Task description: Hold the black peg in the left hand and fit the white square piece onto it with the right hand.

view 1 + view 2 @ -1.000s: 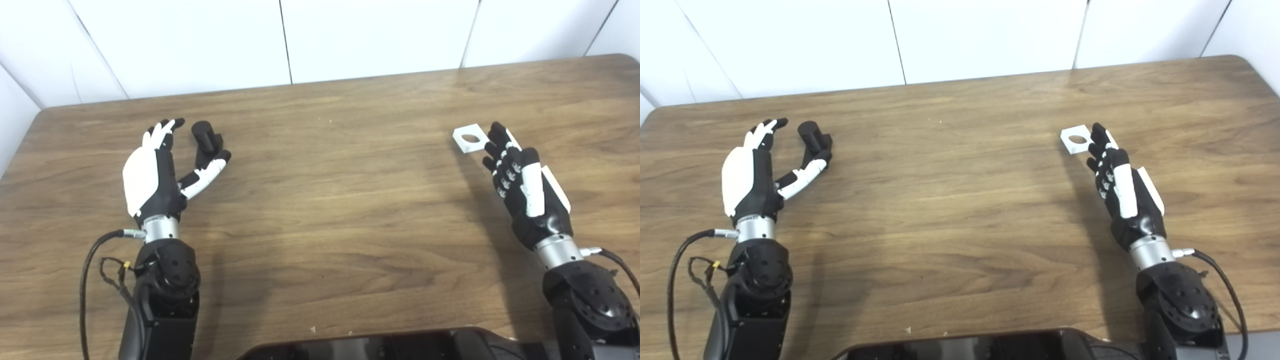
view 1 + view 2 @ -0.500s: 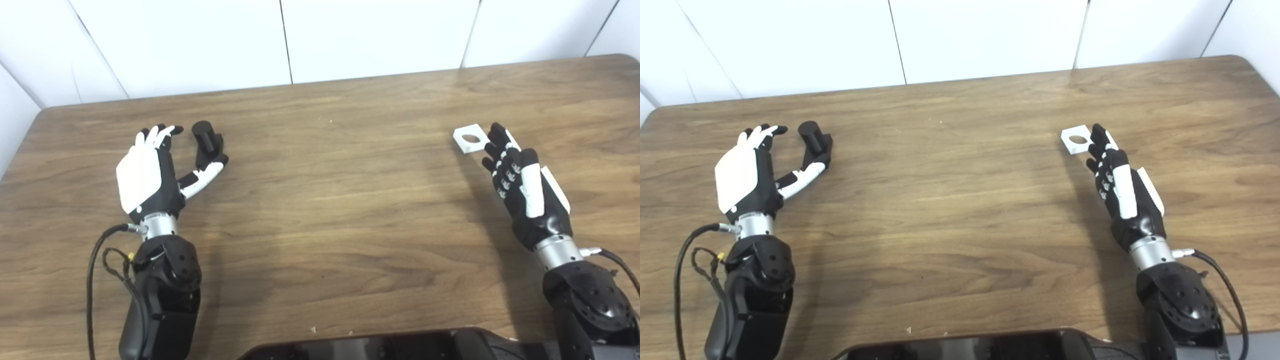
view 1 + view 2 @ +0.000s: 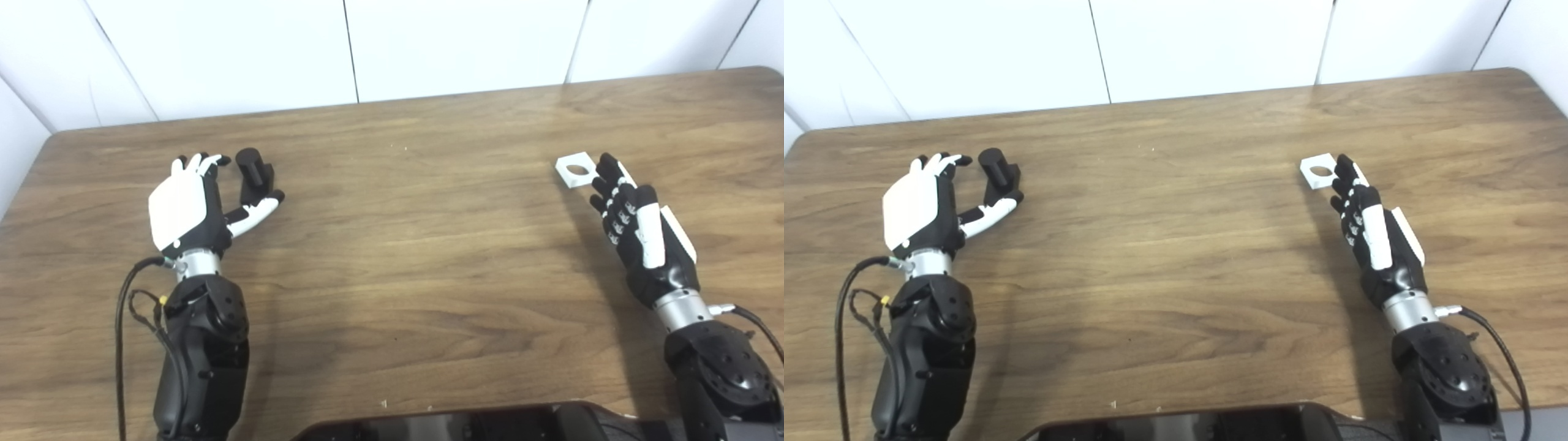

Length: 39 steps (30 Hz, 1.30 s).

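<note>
The left hand (image 3: 187, 208) is spread open around the black peg (image 3: 252, 174) near the tabletop's (image 3: 404, 257) left edge — nothing gripped. The right hand (image 3: 637, 229), open, reaches the white square piece (image 3: 574, 169) toward the right edge. Grasping and fitting both remain.

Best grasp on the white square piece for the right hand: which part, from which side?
Probably pinch the white square piece across two opposite outer edges, coming from its near-right side, where the open right hand is. It lies flat on the table, so keep the fingers off the round centre hole, which must stay free.
</note>
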{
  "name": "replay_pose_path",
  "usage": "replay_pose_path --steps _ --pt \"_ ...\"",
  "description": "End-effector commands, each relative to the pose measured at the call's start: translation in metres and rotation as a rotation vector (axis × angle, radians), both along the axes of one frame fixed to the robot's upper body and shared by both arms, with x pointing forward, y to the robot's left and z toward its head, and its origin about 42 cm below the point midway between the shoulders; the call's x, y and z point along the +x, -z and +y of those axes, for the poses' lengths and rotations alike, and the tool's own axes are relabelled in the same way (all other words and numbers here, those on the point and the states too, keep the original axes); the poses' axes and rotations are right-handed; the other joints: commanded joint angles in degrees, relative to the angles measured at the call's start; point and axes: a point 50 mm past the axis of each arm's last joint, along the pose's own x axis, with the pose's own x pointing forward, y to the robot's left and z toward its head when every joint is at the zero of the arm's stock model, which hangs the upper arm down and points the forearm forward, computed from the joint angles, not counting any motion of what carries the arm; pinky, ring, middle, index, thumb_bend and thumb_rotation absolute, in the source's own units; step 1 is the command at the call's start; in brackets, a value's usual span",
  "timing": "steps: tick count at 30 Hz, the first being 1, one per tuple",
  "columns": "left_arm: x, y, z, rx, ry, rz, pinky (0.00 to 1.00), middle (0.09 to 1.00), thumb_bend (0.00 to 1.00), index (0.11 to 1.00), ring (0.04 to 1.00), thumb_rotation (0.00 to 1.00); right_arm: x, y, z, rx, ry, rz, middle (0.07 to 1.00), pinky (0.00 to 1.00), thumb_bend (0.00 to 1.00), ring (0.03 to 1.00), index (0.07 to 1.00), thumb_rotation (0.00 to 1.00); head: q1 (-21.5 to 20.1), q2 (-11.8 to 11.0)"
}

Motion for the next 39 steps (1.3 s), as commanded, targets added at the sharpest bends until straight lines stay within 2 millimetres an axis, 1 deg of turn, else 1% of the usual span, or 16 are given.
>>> replay_pose_path --steps 1,8,14,19,25,34,39 --pt "0.013 -0.02 0.002 0.036 -0.012 -0.037 0.94 0.942 0.79 0.803 1.0 0.62 0.009 -0.017 0.001 -0.012 -0.025 -0.091 1.0 1.0 0.71 1.0 0.987 1.0 0.1 0.1" --pt "0.023 -0.022 -0.001 0.034 -0.013 -0.011 0.94 0.935 0.8 0.8 1.0 0.61 0.009 -0.017 0.001 -0.016 -0.022 -0.091 1.0 0.99 0.72 1.0 0.985 1.0 -0.1 -0.2" --pt "0.033 -0.02 -0.003 0.043 -0.013 0.015 0.94 0.934 0.8 0.795 1.0 0.62 0.008 -0.017 -0.001 -0.02 -0.027 -0.091 1.0 1.0 0.73 1.0 0.987 1.0 0.0 -0.2" --pt "0.041 -0.018 -0.002 0.06 -0.023 0.017 0.94 0.93 0.8 0.816 0.99 0.62 0.007 -0.017 -0.002 -0.027 -0.025 -0.088 1.0 0.99 0.74 1.0 0.981 1.0 0.2 -0.3" --pt "0.045 -0.016 0.0 0.07 -0.023 0.031 0.94 0.93 0.81 0.819 0.987 0.61 0.008 -0.016 -0.006 -0.023 -0.032 -0.098 1.0 0.99 0.72 1.0 0.979 1.0 0.0 -0.1" --pt "0.05 -0.011 -0.001 0.088 -0.02 0.05 0.92 0.933 0.81 0.805 0.991 0.61 0.006 -0.021 -0.011 -0.036 -0.029 -0.1 1.0 1.0 0.73 1.0 0.98 1.0 0.1 0.0" --pt "0.049 -0.01 -0.002 0.075 -0.019 0.048 0.93 0.927 0.79 0.8 0.991 0.58 0.005 -0.022 -0.014 -0.043 -0.029 -0.099 1.0 1.0 0.72 1.0 0.981 1.0 0.5 0.1"
